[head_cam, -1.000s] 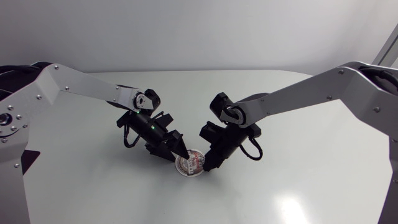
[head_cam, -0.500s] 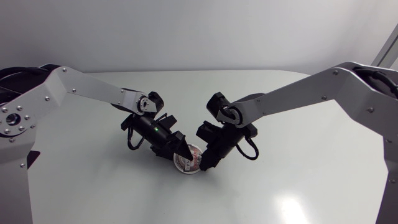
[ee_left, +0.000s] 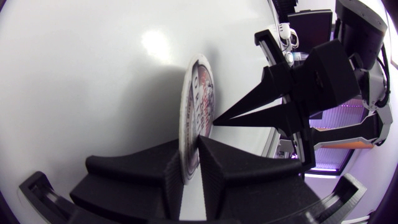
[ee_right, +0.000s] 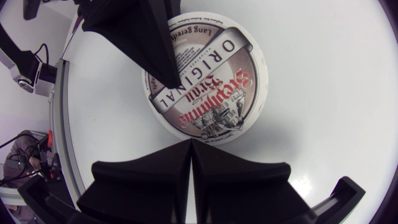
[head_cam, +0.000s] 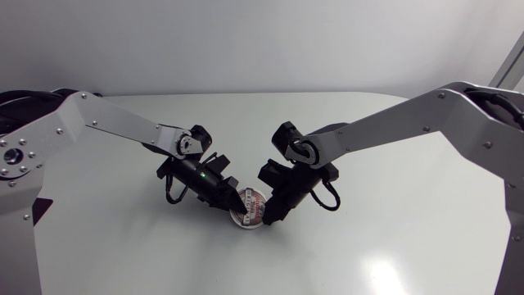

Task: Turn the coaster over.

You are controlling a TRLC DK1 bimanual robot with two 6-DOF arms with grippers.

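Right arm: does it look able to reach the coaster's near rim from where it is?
Probably yes. The shut right gripper sits right by the coaster with nothing between them; the left gripper clamps it from the opposite side.

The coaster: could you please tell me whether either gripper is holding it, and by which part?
The left gripper holds the coaster by its rim, a finger on each face; the right gripper, shut, holds nothing.

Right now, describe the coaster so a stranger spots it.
On the white table, look where the left gripper and right gripper meet. The coaster is the round printed disc in the left gripper, the only thing there not black.
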